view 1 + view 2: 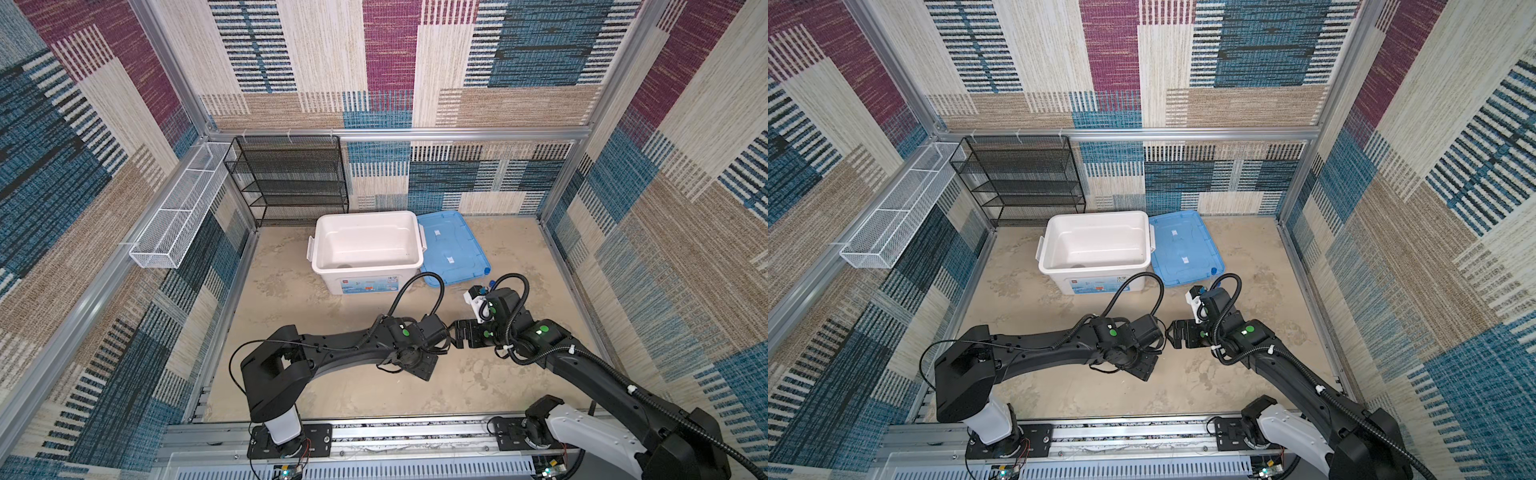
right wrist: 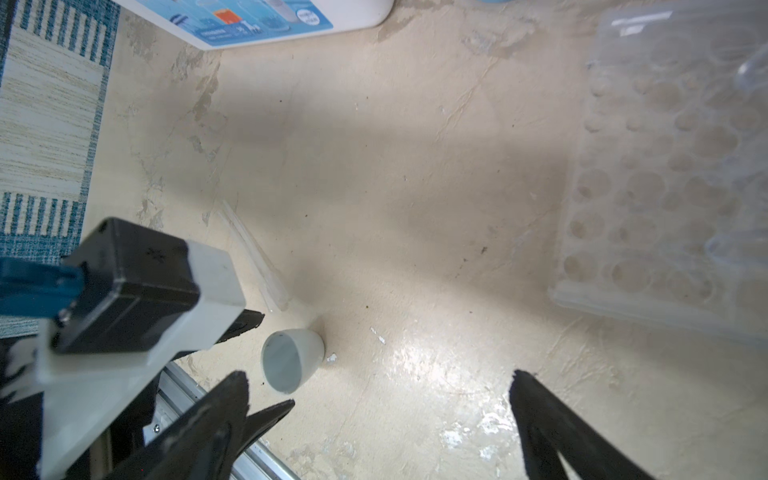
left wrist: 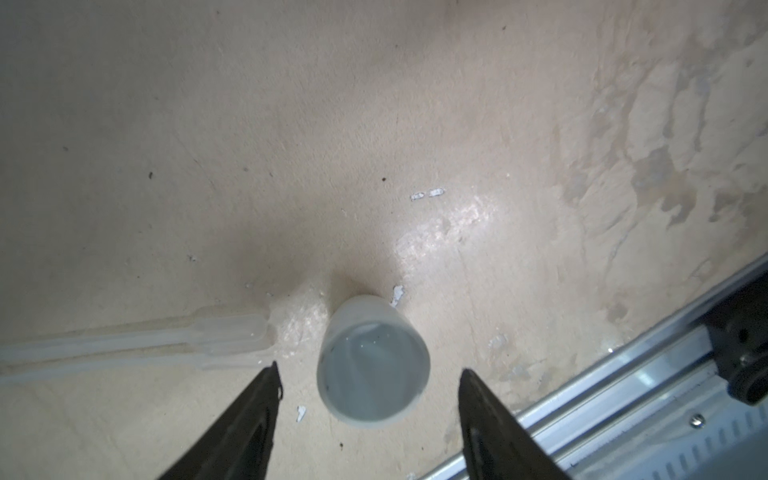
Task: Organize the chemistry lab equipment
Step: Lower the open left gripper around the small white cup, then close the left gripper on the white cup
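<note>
- Low centre of the left wrist frame: left gripper [image 3: 369, 370], jaws parted, one on each side of a small white dish [image 3: 374, 345], neither touching it; nothing held. Likely lined up to pinch the dish from both sides.
- Dish rests on the beige table [image 3: 374, 124], mouth toward the camera; in the right wrist frame the dish [image 2: 291, 359] stands upright, seen at a slant.
- Clear droppers [image 3: 166, 340]: lying flat, left of the dish, just beside it.
- Right gripper [image 2: 378, 374]: wide open, empty, bottom of its frame; probably waiting its turn.
- Clear rack with round wells [image 2: 665, 187]: right edge of that frame.
- White bin [image 1: 368, 216]: centre in both top views, open, likely the destination; blue lid [image 1: 453, 249] flat on the table just right of it.
- Writing: blue printed label [image 2: 249, 25] on the bin's front; text too blurred to read.
</note>
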### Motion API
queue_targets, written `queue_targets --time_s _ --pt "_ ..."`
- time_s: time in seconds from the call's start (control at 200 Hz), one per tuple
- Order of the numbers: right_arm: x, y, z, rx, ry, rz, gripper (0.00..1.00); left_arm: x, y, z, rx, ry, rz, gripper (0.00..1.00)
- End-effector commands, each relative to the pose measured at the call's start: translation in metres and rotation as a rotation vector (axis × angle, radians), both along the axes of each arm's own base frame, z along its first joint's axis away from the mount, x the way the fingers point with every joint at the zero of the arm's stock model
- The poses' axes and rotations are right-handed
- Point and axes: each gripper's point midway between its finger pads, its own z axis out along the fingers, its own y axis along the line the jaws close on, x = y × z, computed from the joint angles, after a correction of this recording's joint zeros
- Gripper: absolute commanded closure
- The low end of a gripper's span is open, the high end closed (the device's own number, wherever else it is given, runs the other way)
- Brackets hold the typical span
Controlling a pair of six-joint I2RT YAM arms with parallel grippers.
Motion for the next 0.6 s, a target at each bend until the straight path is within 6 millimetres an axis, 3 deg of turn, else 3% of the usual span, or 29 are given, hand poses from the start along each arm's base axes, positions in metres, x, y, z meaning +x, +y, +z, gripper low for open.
queue_targets --time_s 0.0,0.596 --pt "0.004 0.005 0.009 0.036 -0.040 0.011 0.00 -0.002 0.002 -0.004 0.026 -0.002 0.028 0.35" --pt "0.006 0.002 0.009 0.022 -0.061 -0.002 0.01 -0.003 -0.001 -0.029 0.118 0.041 0.025 0.47"
